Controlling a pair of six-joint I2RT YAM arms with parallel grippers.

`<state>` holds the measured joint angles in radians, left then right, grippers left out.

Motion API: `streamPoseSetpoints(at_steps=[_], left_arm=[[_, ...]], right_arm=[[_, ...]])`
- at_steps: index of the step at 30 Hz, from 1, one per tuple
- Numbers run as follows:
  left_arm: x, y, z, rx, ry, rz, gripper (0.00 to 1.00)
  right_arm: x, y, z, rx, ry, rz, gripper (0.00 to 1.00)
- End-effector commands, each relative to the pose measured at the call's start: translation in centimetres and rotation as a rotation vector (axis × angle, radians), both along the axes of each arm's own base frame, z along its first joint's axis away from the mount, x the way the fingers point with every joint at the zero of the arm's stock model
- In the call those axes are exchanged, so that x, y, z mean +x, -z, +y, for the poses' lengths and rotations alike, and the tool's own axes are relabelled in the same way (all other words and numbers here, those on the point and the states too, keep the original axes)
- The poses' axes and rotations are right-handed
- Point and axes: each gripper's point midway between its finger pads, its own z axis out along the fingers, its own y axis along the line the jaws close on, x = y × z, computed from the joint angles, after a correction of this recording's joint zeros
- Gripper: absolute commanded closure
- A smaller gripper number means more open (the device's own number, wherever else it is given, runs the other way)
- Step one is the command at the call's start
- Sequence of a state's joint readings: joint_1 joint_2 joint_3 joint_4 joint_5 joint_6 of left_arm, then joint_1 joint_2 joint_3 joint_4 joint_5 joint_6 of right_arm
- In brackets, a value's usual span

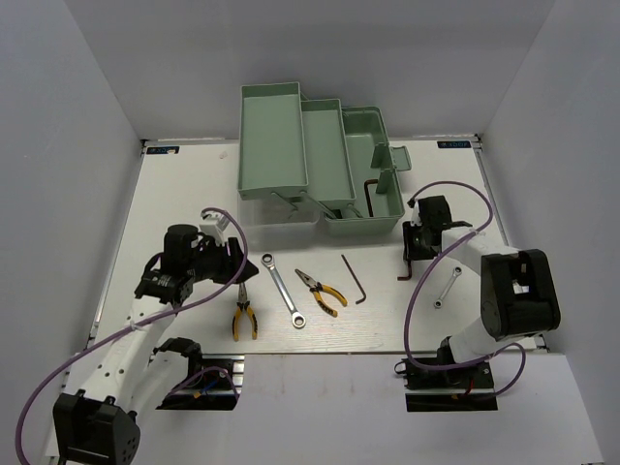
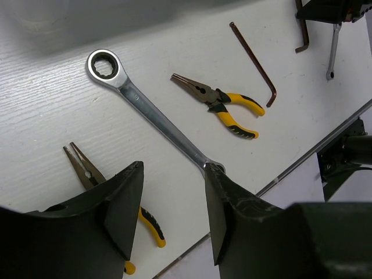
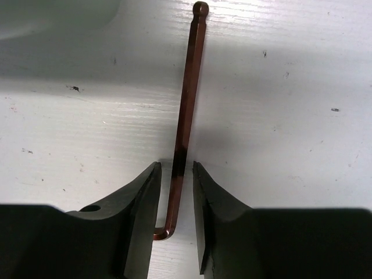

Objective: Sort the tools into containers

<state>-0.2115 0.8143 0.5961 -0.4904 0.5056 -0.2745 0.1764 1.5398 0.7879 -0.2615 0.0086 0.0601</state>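
Right wrist view: right gripper (image 3: 176, 174) jaws spread astride the hex key (image 3: 192, 87). Pinched off-centre, it could twist free.

left arm (image 1: 131, 339) stretched forward from base, wrist turned toward the middle. left gripper (image 2: 174, 174) tilted down, jaws partly apart, nothing between them. right arm (image 1: 518, 291) folded at the elbow, forearm running forward-left. right gripper (image 3: 176, 168) pointing down, low, jaws narrowly apart, not clamped. The two grippers are well apart.
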Motion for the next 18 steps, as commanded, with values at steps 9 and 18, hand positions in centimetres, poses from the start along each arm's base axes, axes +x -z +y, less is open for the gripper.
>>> streamPoseSetpoints(at_steps=[9,18], left_arm=[[0.9,-5.5,-3.6,-0.106,0.116,-0.089,0.62],[0.3,-3.3,-8.7,-0.042,0.239,-0.010,0.52]], right_arm=[[-3.4,1.8,-1.4,-0.061,0.019,0.189,1.00],[-3.4,-7.0,0.4,0.033,-0.182,0.005,1.00]])
